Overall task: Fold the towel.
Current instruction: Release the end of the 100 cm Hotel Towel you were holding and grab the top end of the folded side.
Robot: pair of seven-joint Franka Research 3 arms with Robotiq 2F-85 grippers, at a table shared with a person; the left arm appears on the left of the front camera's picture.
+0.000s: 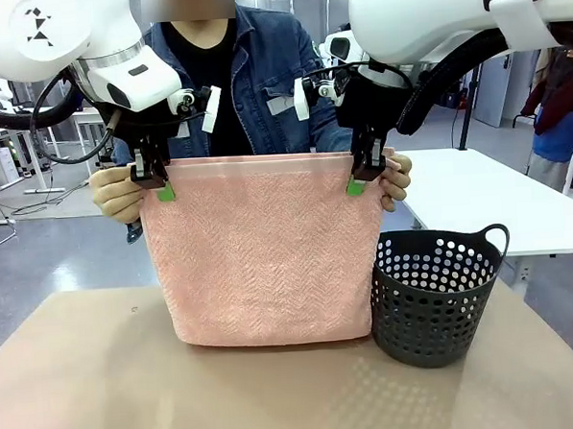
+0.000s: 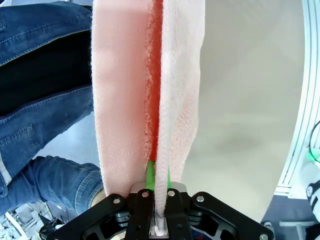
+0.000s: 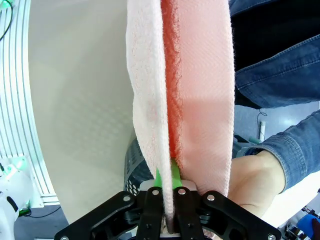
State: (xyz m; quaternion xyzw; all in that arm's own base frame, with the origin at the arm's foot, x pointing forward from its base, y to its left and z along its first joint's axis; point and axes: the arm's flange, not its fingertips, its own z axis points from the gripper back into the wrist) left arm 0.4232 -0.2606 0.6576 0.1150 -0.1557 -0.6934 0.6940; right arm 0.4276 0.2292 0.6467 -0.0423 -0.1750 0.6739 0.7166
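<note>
Holding the towel [image 1: 260,250] up as a doubled sheet over the table [image 1: 74,379], between robot and person.

Pinching its top edge at both upper corners: clamping tight on the cloth with the left gripper [image 1: 162,189] at picture left and likewise with the right gripper [image 1: 358,182] at picture right. Closing the green pads on the layer nearer the robot, leaving the other layer outside the fingers. Gripping those corners from behind with the person's hands [image 1: 115,195]. Hanging straight down, slightly wider than tall, running its long axis level from side to side, facing robot and person broadside, reaching the tabletop below. Standing just right of it: a dark perforated basket [image 1: 435,298].
</note>
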